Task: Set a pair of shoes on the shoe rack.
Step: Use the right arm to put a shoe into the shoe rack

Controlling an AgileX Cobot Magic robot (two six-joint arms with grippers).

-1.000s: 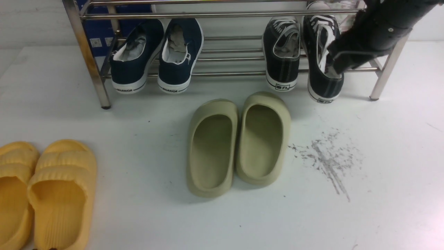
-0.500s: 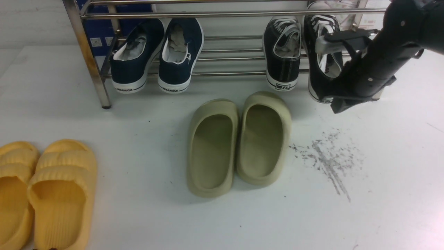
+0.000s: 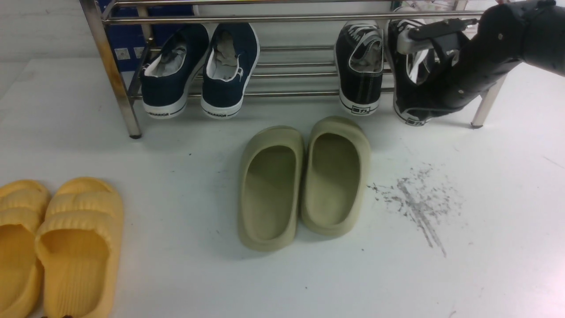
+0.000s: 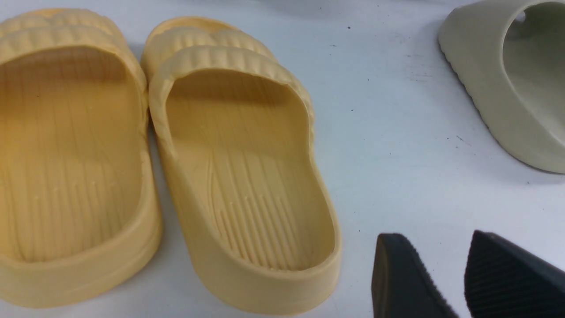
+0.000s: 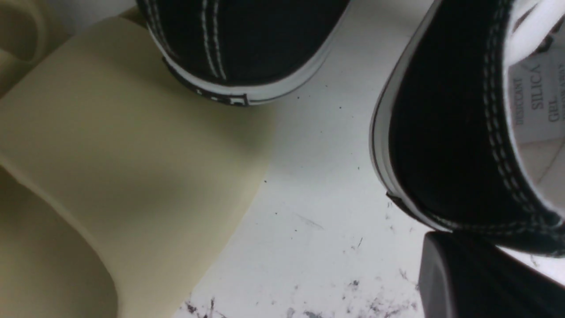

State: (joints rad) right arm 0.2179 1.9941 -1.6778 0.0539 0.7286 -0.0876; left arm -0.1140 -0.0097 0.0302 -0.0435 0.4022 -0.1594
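The right jaws are clenched on nothing. Directly ahead of them the right black sneaker [image 3: 402, 95] leans on the lower bars of the shoe rack [image 3: 287, 19], its heel toward them. I cannot tell if they touch it. The left black sneaker [image 3: 358, 66] rests on the same bars, to the left of these jaws. The right heel seems to stick out a little more, so I judge a small push is the step. Press low on the white heel sole, straight along the shoe, slowly, and stop when both heels are level. The left jaws are released over the surface [image 4: 419, 132], holding nothing.
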